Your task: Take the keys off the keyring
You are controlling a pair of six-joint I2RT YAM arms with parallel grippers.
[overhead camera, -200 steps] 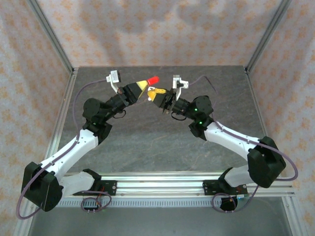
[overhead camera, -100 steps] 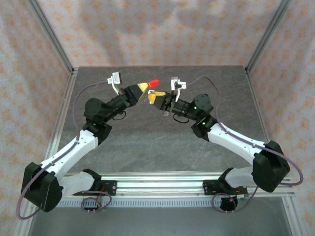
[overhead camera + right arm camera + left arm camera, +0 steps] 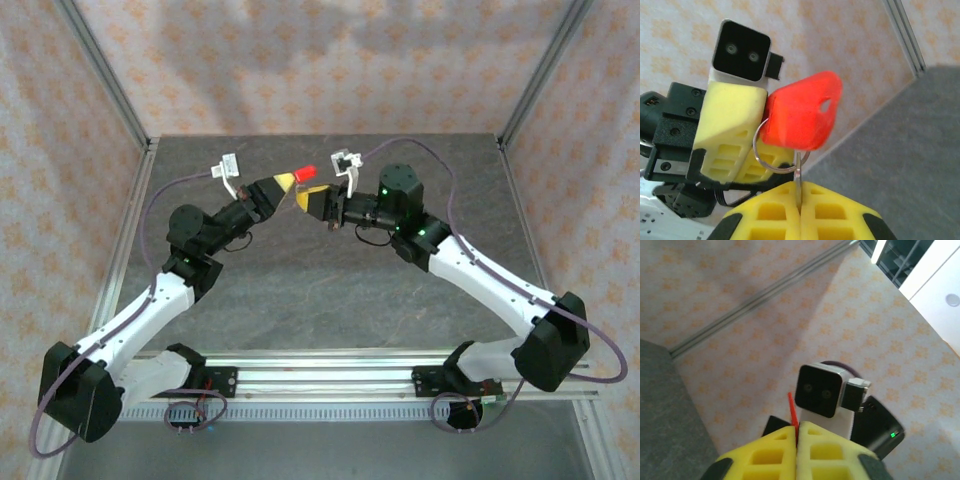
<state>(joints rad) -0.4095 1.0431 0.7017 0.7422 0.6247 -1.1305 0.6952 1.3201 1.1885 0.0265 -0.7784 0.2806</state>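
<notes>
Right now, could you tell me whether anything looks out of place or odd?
Nothing stands out: the left gripper pinches the red tag, the right gripper pinches the key, and the wire ring between them looks intact.

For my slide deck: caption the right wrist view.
The right end effector pinches the key edge-on while the left end effector holds the red tag, a wire ring linking them.
</notes>
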